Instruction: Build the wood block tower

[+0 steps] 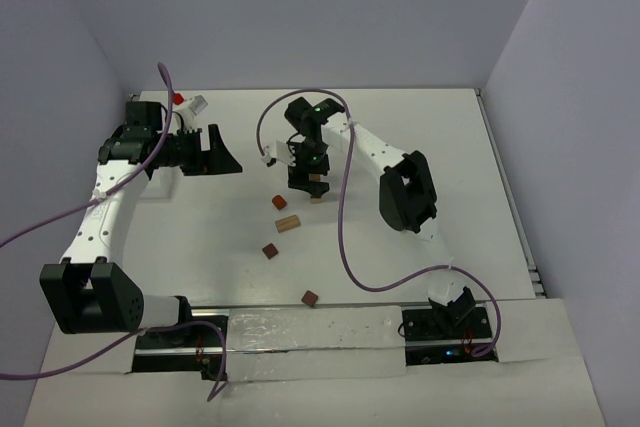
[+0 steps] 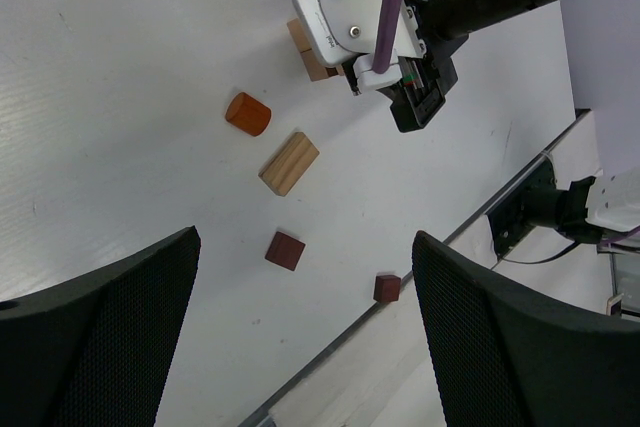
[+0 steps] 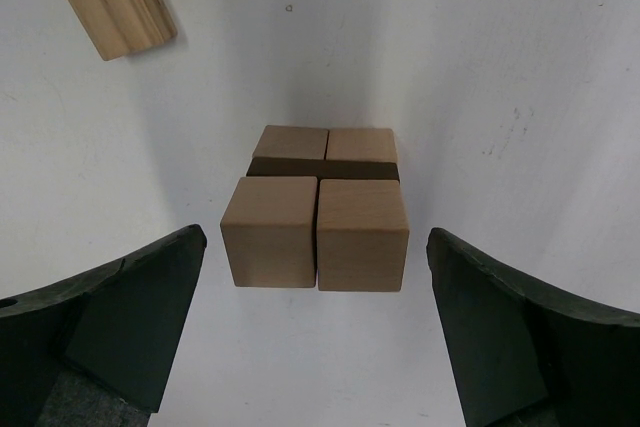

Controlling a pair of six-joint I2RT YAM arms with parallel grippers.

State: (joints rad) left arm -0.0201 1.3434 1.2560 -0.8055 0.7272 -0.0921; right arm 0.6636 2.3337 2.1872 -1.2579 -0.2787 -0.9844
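The tower (image 3: 316, 217) stands between my right gripper's open jaws in the right wrist view. It has two pale tan cubes (image 3: 268, 232) side by side on top, a dark brown bar (image 3: 322, 168) under them and two more tan cubes below. My right gripper (image 1: 305, 175) hangs over the tower (image 1: 317, 188), open and empty. Loose blocks lie nearby: an orange-brown cylinder (image 2: 248, 113), a tan bar (image 2: 289, 163) and two dark red cubes (image 2: 285, 250) (image 2: 387, 288). My left gripper (image 1: 222, 152) is open and empty, far left of them.
The table's near edge has a metal rail (image 1: 300, 319), with the last dark red cube (image 1: 310, 298) just before it. A small red and white object (image 1: 190, 101) lies at the far left by the wall. Purple cables (image 1: 345, 227) loop over the table.
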